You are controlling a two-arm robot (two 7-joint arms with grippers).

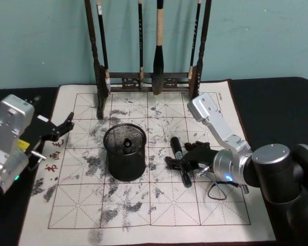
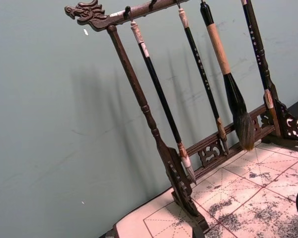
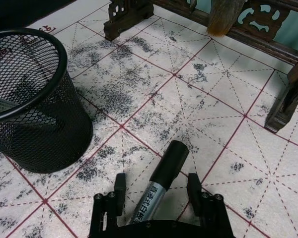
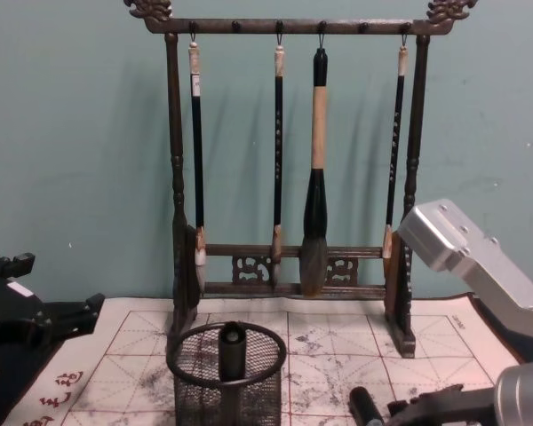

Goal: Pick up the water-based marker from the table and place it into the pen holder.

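We see our right pincer [image 1: 189, 163] open astride the marker [image 1: 176, 148], which lies on the mat [image 1: 195, 210] just right of the holder [image 1: 125, 161], centre frame; our left pincer [image 1: 59, 130] hangs open at the left edge

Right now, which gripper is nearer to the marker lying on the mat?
Right. The right gripper straddles the marker, jaws open. The left gripper is far off, beyond the pen holder, at the mat's left edge.

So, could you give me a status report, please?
Right pincer open, straddling marker on mat. Left pincer idle far left. Pen holder upright, nothing between.
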